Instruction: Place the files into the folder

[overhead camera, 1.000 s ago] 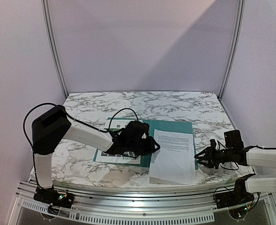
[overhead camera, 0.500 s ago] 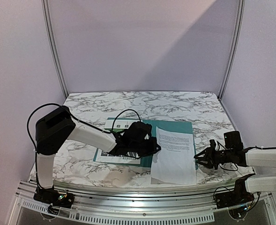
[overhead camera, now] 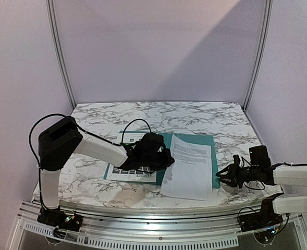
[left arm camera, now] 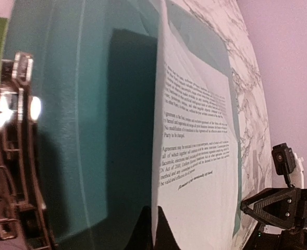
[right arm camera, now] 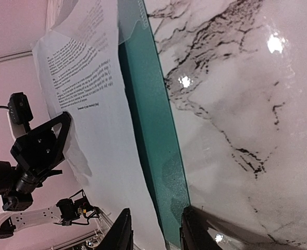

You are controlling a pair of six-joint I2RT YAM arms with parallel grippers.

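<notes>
left tool pinches the white sheet, lying partly over the open folder; other sheet lies on the folder's left part; right tool hovers spread.

The folder lies flat on the table, towards its front edge and near the middle; the map sheet lies on the folder's left part, its middle under the left arm; the text sheet lies on the folder's right part, its near end reaching past the folder's front edge; the left gripper sits over the folder's middle, at the text sheet's left edge; the right gripper sits just beside the folder's right edge, towards its front corner.
</notes>
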